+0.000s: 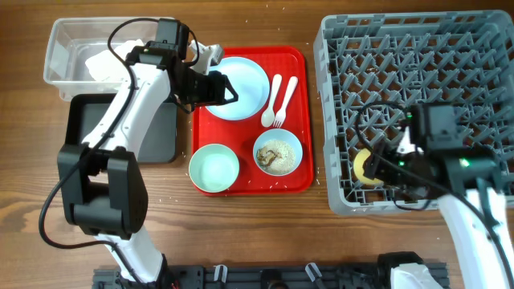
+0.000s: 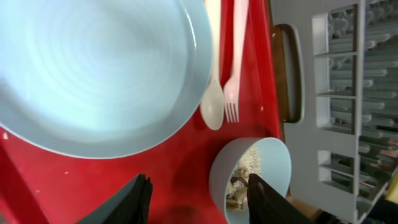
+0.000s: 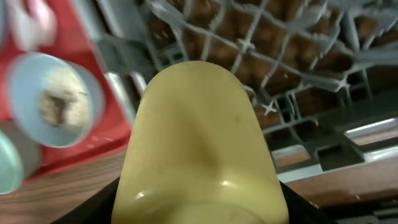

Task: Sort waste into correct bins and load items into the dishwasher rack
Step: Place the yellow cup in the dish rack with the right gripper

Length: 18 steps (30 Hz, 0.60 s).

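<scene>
Wooden table (image 1: 257,241) bore the dishwasher rack (image 1: 418,64), with the right gripper (image 1: 384,164) holding the yellow cup (image 1: 363,167) at its front-left corner. From the left wrist, the left gripper (image 2: 199,202) hung spread apart over the red tray (image 2: 186,162), just beside the plate (image 2: 93,68). From the right wrist, the jaws were clamped on the cup.

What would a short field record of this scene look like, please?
left pincer: open, over the red tray beside the plate
right pincer: shut on the yellow cup, over the rack
rice bowl: on the red tray, food inside
empty bowl: on the red tray
spoon, fork: lying beside the plate
</scene>
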Available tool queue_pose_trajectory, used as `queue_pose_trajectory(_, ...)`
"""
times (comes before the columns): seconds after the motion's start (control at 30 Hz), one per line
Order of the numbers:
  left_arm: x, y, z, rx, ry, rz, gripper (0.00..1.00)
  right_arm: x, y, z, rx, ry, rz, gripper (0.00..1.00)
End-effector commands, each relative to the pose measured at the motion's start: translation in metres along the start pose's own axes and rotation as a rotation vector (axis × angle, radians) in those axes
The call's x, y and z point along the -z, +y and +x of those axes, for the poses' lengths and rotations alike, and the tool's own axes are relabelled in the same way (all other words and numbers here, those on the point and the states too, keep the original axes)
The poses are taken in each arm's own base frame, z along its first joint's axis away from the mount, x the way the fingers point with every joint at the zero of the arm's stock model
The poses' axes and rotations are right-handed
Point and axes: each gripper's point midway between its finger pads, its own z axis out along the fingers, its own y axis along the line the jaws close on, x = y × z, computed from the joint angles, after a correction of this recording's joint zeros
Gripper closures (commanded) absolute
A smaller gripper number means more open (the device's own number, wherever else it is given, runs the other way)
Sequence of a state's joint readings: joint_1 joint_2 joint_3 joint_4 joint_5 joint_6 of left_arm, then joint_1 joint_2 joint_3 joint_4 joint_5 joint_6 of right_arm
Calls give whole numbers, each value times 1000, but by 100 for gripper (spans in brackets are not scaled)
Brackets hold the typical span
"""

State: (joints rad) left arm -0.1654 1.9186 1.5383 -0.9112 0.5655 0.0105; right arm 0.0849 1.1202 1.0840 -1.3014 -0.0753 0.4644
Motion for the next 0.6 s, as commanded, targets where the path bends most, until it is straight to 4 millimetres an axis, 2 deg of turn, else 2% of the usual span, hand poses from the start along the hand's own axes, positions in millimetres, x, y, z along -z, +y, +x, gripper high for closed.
queue_pose_trajectory(0.0,11,-2,-9,-34,-38,-34,49,-27,-12,9,-32,91,88,41)
queue_pose_trajectory(0.1,11,-2,-10,-37,-44,-34,48,-40,-10,13,-29,161,107,39)
queue_pose_trajectory(0.13,11,-2,-10,-38,-45,-34,48,-44,-9,14,-30,178,116,34)
queue_pose_trajectory(0.17,11,-2,-11,-39,-47,-34,44,-48,-8,16,-24,199,126,22)
queue_pose_trajectory(0.2,11,-2,-11,-39,-47,-34,43,-51,-8,15,-24,206,130,15)
queue_pose_trajectory(0.27,11,-2,-11,-40,-47,-34,41,-54,-4,10,-23,191,116,11)
queue_pose_trajectory(0.33,11,-2,-11,-39,-47,-34,40,-51,10,-4,-20,141,47,7)
queue_pose_trajectory(0.4,10,-3,-8,-36,-37,-33,40,-37,24,-23,-3,74,-7,5)
queue_pose_trajectory(0.43,8,-6,-4,-34,-21,-32,40,-23,33,-37,23,22,-34,5)
queue_pose_trajectory(0.57,-10,-30,13,-92,51,-47,41,17,59,-77,101,-141,-117,3)
